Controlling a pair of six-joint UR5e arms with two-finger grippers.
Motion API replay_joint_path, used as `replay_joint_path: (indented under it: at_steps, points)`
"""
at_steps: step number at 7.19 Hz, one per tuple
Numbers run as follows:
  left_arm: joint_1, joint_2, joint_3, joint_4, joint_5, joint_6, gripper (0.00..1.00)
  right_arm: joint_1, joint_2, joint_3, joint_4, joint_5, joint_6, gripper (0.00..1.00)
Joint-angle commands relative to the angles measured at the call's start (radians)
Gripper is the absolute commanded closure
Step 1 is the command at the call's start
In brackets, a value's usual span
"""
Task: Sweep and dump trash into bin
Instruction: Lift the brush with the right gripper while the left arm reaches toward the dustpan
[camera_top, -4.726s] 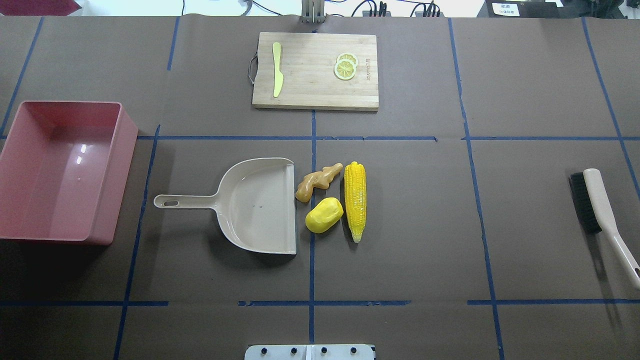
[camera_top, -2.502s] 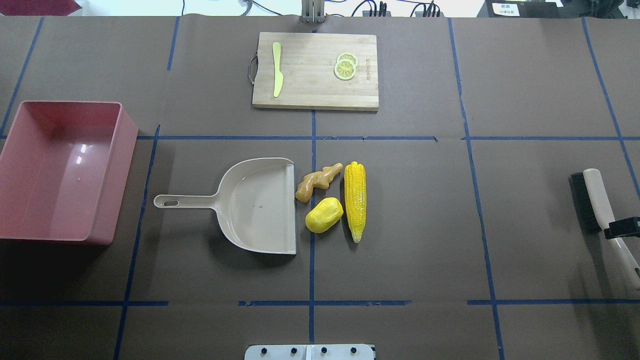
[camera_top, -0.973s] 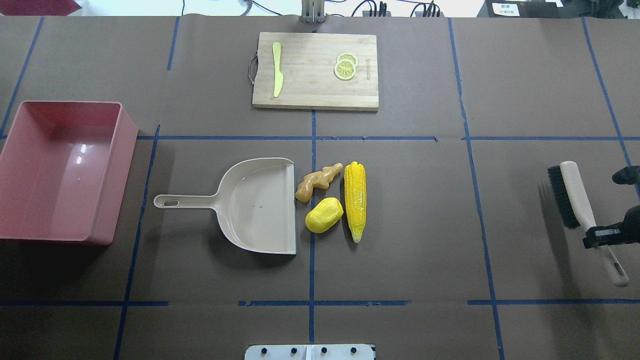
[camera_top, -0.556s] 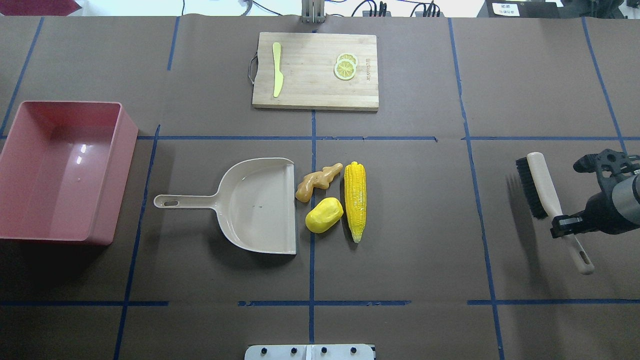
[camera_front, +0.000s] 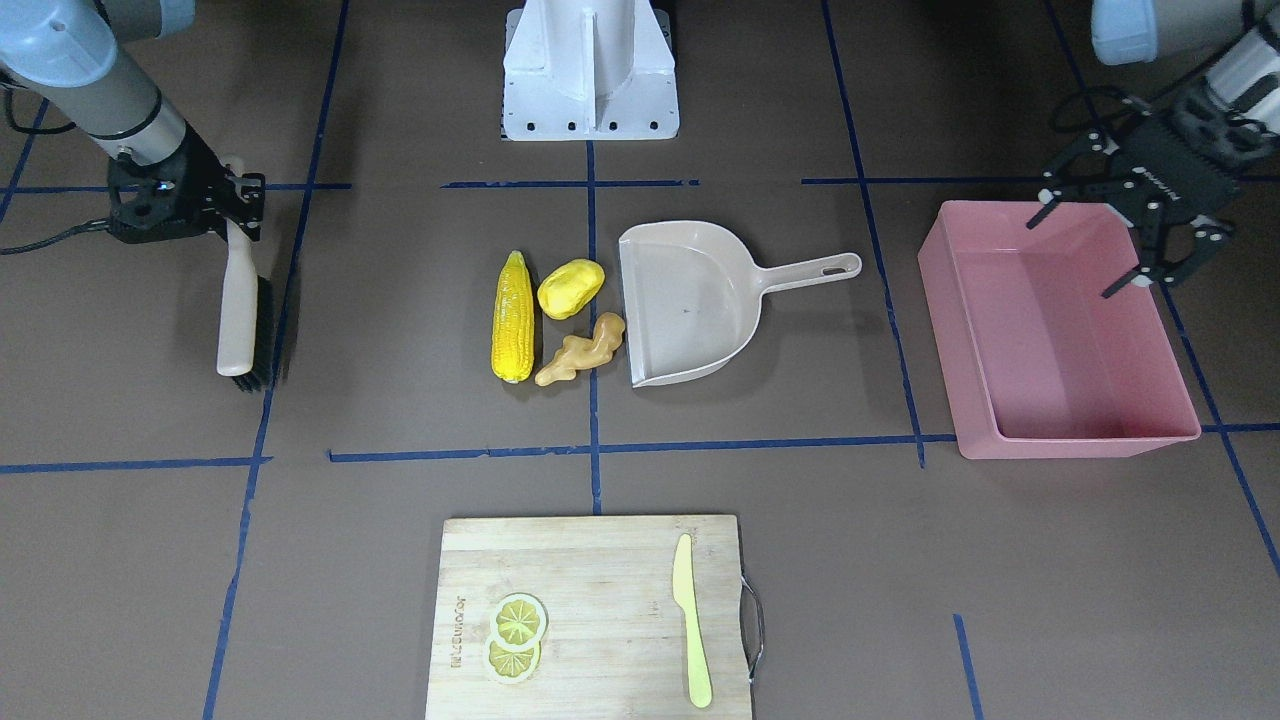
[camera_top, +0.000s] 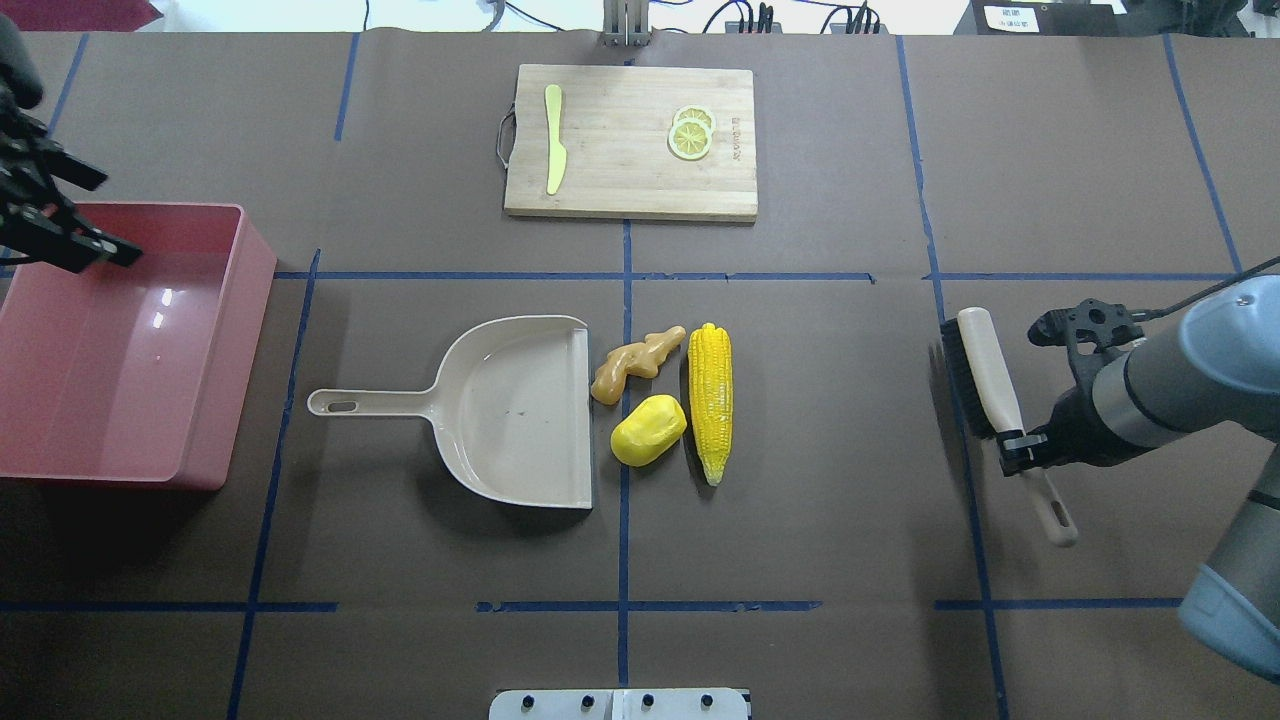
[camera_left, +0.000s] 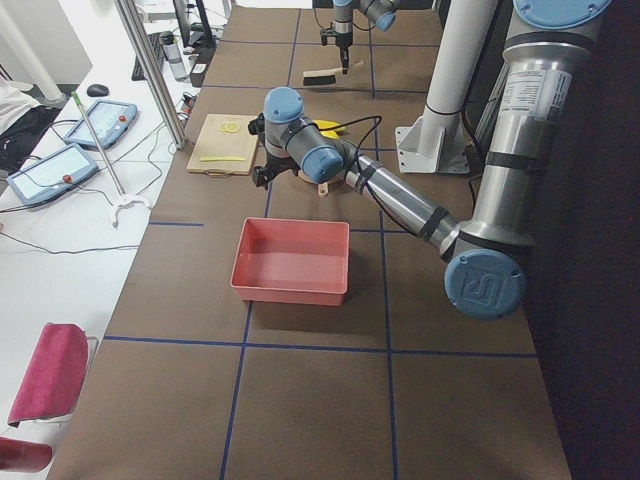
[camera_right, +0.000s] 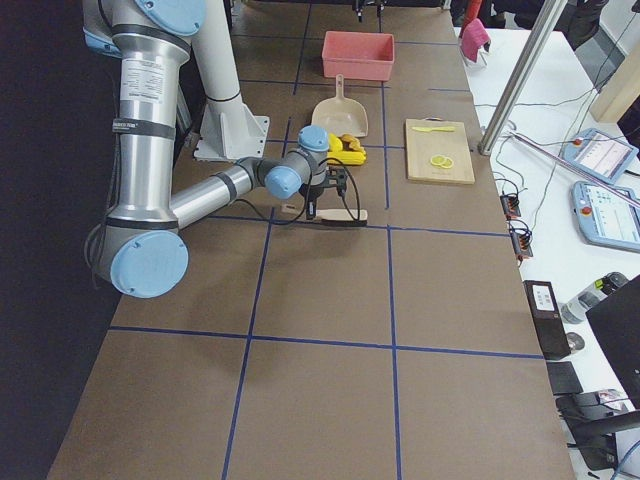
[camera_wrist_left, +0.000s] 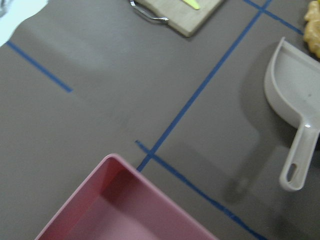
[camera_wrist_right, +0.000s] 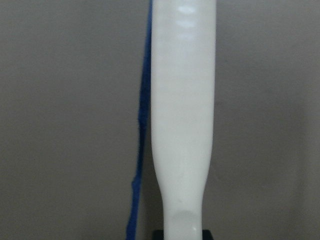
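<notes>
Brown taped table (camera_top: 800, 520): the trash (camera_top: 645, 435), ginger root (camera_top: 630, 365), potato lump (camera_top: 652, 425) and corn cob (camera_top: 710, 390), lies just off the mouth of the dustpan (camera_top: 520, 410), cob parallel to it. Farther out that side, the right end effector (camera_top: 1020, 450) grips the brush (camera_top: 985, 375). The left end effector (camera_front: 1085, 250), spread wide, hangs over the bin (camera_top: 120, 380) beyond the dustpan's handle.

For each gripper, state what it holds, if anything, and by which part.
The right gripper holds the brush by the thin part of its handle. The left gripper is open above the bin and holds nothing.
</notes>
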Motion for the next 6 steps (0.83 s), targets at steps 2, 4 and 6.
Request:
replay_joint_path:
  at_steps: [2,4,6]
  points:
    - [0.230,-0.118,0.050,-0.006,0.035,0.130,0.00,-0.076,0.117,0.002,-0.085,-0.052,0.073,1.00]
    - [0.294,-0.143,0.084,-0.007,0.126,0.222,0.00,-0.098,0.122,0.002,-0.085,-0.062,0.075,1.00]
    - [0.365,-0.176,0.116,-0.015,0.202,0.217,0.00,-0.104,0.122,0.004,-0.082,-0.062,0.075,1.00]
